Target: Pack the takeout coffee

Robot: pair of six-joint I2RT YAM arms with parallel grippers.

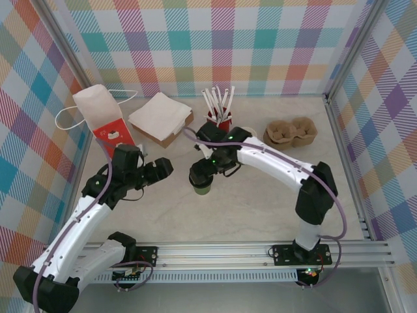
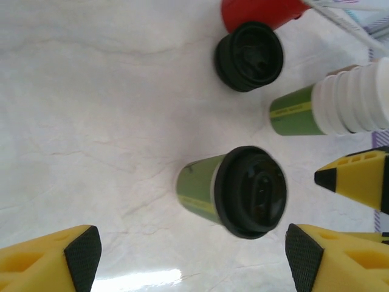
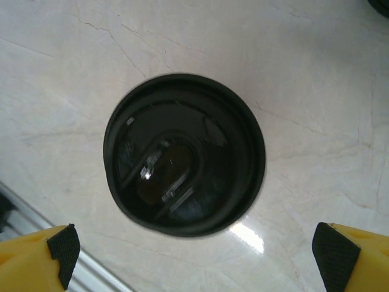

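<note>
One lidded green cup, one stack of cups, one red cup (image 2: 258, 13)

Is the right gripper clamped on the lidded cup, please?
No, the right gripper stands open, fingers clear of the lidded cup.

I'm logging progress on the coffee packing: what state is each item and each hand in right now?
Green paper cup with black lid: upright, lidded, not gripped.
Second black lid: beside the red cup, whether capping a cup unclear.
Red-and-white paper bag: standing, top open.
Brown cardboard cup carrier: both wells empty.
Red cup with white sticks: upright.
Left hand: open.
Right hand: open, above the lidded cup.
</note>
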